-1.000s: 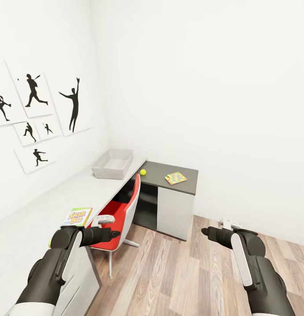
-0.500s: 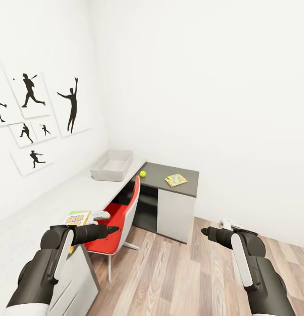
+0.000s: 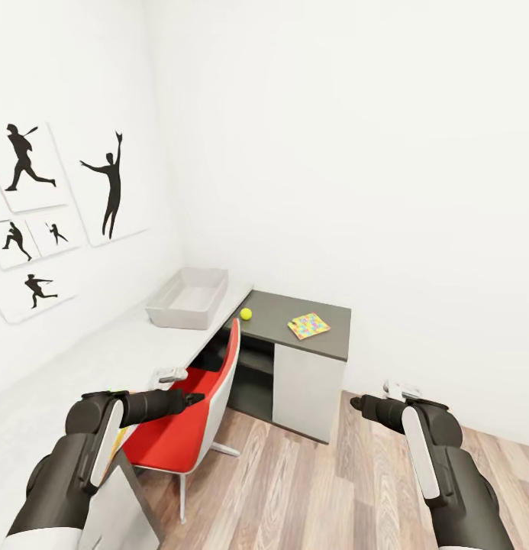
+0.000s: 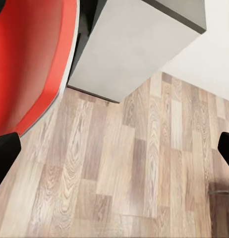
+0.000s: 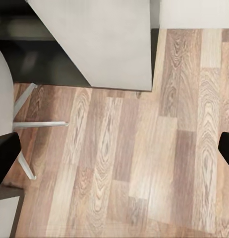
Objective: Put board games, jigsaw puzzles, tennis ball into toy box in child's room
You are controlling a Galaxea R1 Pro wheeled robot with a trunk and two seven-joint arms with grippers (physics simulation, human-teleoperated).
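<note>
The light grey toy box stands open and empty-looking at the far end of the pale table, by the wall. A yellow-green tennis ball and a colourful jigsaw puzzle lie on the lower dark grey unit beside it. A sliver of a yellow board game peeks out from under my left forearm. My left gripper hovers open over the red chair and floor. My right gripper is open above bare floor, holding nothing.
A red chair is tucked under the table's edge, between me and the dark grey side unit. Black silhouette pictures hang on the left wall. Wood-plank floor stretches to the right of the chair.
The whole view has swung rightward and drawn nearer, so the camera moved. My left arm now reaches further out and covers most of the board game. The right arm holds its pose.
</note>
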